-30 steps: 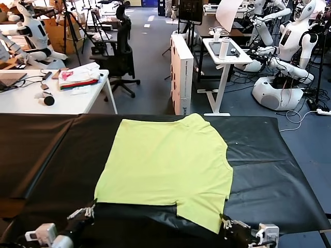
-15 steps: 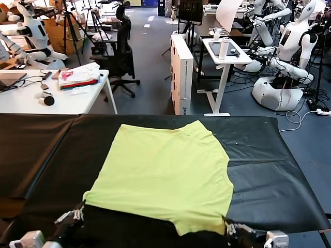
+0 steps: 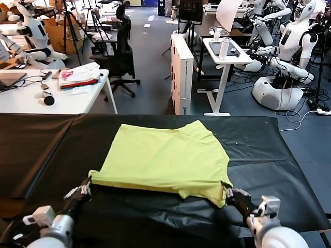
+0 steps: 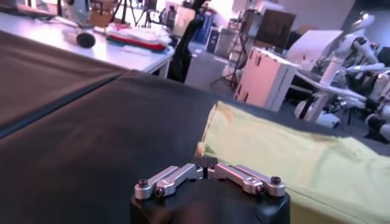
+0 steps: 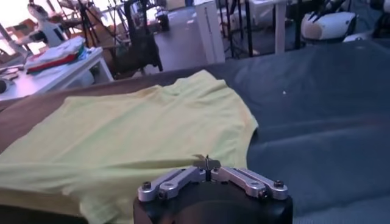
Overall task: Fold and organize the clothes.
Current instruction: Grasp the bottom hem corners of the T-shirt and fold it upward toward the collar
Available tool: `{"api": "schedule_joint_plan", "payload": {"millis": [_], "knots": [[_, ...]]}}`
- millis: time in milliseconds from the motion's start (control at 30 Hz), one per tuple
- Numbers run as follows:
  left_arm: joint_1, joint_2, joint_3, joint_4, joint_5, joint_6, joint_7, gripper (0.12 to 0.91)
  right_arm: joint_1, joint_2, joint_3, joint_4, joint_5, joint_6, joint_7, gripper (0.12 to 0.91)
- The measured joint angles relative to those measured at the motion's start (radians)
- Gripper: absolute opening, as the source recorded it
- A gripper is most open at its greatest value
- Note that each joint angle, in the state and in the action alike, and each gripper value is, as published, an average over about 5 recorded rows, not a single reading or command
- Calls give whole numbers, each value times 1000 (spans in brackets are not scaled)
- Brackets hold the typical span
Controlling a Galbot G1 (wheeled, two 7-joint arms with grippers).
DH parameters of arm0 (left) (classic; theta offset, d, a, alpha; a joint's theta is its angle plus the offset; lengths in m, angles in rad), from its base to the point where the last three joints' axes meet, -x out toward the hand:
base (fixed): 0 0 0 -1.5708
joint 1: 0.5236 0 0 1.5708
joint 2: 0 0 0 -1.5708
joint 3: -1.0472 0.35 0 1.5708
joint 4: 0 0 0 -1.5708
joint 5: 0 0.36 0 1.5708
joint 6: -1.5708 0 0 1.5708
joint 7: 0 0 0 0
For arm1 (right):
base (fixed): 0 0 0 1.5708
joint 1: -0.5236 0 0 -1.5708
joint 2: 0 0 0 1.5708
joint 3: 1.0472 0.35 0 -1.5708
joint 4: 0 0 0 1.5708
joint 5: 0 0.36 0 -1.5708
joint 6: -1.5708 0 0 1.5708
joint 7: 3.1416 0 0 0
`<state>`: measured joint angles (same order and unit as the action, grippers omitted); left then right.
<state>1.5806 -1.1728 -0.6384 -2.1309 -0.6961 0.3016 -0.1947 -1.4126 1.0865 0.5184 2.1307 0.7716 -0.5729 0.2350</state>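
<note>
Words to read: none can be made out anywhere.
T-shirt [image 3: 165, 157]: plain, no print or letters on it.
White cabinet [image 3: 181, 72]: small dark marks low on its side, too tiny to read.

T-shirt [image 3: 165, 157] soft matt lime-yellow cloth, lightly creased; surface [image 3: 46, 155] covered in black sheet, smooth with faint sheen and wrinkles; left gripper [image 4: 207, 167] and right gripper [image 5: 207, 163] brushed metal links with black screws on glossy black housing
</note>
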Motion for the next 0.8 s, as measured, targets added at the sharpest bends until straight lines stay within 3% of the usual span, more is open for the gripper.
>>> {"api": "schedule_joint_plan", "payload": {"millis": [333, 800], "knots": [[-137, 5, 90, 93, 13, 7, -3, 147, 102, 1, -55, -98, -7, 49, -14, 138], [-237, 20, 108, 203, 11, 3, -8, 147, 191, 15, -125, -188, -67, 68, -17, 138]]}}
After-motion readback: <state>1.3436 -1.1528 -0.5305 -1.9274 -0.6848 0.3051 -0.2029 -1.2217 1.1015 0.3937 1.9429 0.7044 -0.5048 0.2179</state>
